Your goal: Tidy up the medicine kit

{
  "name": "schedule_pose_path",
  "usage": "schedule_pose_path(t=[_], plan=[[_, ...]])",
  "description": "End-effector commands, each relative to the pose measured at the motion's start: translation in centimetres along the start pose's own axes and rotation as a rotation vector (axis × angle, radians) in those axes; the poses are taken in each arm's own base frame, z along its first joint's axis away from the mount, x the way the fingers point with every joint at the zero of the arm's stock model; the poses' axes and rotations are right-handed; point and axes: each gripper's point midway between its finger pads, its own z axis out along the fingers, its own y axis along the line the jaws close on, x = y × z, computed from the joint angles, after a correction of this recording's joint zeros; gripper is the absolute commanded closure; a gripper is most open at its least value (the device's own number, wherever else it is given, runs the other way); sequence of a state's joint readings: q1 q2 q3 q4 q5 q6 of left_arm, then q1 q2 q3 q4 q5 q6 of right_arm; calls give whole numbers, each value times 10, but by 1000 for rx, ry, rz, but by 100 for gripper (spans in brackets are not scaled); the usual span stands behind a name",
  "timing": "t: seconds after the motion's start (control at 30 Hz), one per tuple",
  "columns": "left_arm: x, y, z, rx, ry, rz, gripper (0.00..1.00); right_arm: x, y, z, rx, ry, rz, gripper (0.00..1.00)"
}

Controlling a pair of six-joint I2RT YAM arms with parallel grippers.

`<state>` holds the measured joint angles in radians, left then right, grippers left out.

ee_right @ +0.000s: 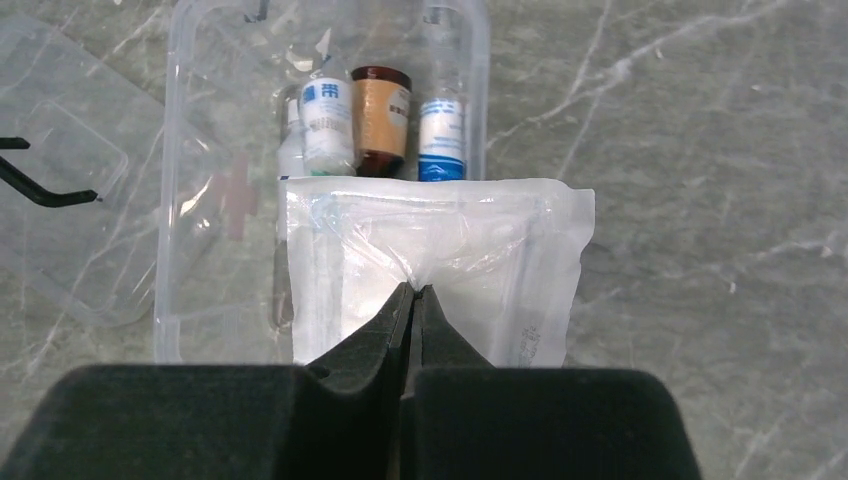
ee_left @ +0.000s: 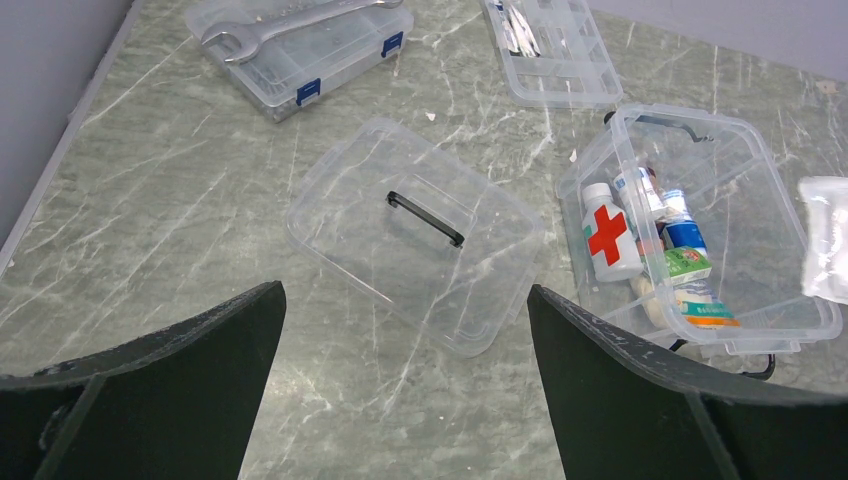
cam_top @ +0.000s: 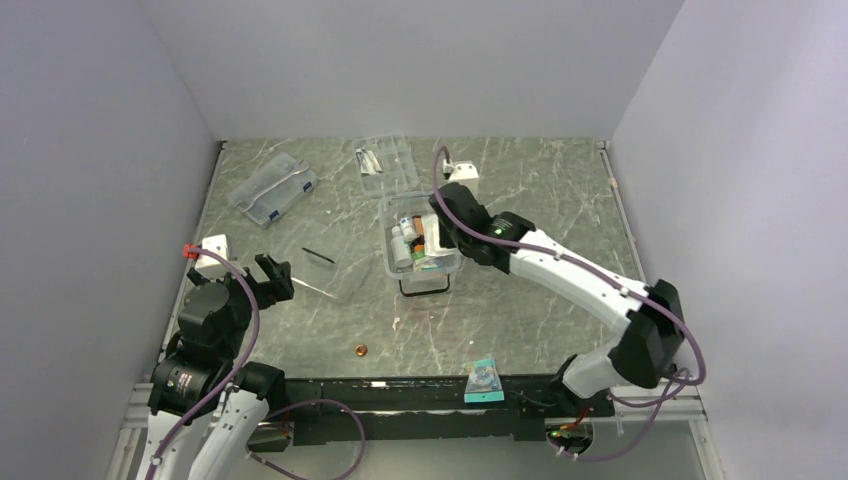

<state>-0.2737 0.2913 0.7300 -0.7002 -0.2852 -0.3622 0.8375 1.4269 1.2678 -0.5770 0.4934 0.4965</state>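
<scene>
The medicine kit (cam_top: 421,273) is an open clear tub in mid-table, with a red cross (ee_left: 607,232) on its wall and several bottles and boxes inside. Its clear lid (ee_left: 350,200), with a dark handle, lies flat to the tub's left. My right gripper (ee_right: 413,288) is shut on a pinch of the middle of a white sealed packet (ee_right: 470,250), which hangs just above the tub (ee_right: 170,200) and hides part of its contents. My left gripper (ee_left: 405,287) stands open and empty near the lid's front edge, above the table.
A flatter clear case with blue latches (cam_top: 272,188), a wrench lying on it (ee_left: 290,20), sits at the back left. A clear compartment tray (cam_top: 388,163) lies behind the tub. A small orange disc (cam_top: 360,349) and a teal box (cam_top: 483,380) rest near the front edge.
</scene>
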Motion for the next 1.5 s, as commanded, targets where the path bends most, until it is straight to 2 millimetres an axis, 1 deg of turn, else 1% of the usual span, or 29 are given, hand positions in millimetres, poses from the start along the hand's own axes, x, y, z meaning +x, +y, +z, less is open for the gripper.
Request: schedule_pose_path(t=[0.0, 0.13, 0.2, 0.37, 0.53, 0.93, 1.2, 1.47], plan=[[-16, -7, -3, 29, -48, -23, 1, -28, 31, 16, -88, -52, 17, 100], [-16, -7, -2, 27, -47, -24, 1, -23, 45, 35, -113, -19, 12, 100], [-16, -7, -3, 25, -47, -24, 2, -17, 50, 43, -126, 5, 8, 100], [-16, -6, -3, 24, -49, -24, 2, 9, 59, 58, -154, 90, -22, 100], [-16, -7, -3, 27, -48, -23, 1, 35, 63, 65, -188, 178, -55, 100], [-16, -8, -3, 32, -49, -23, 1, 85, 61, 81, -207, 346, -119, 100], [-16, -8, -2, 34, -47, -23, 1, 125, 68, 89, -265, 479, -149, 100], [-16, -8, -2, 34, -48, -22, 1, 163, 59, 102, -241, 569, -180, 100]])
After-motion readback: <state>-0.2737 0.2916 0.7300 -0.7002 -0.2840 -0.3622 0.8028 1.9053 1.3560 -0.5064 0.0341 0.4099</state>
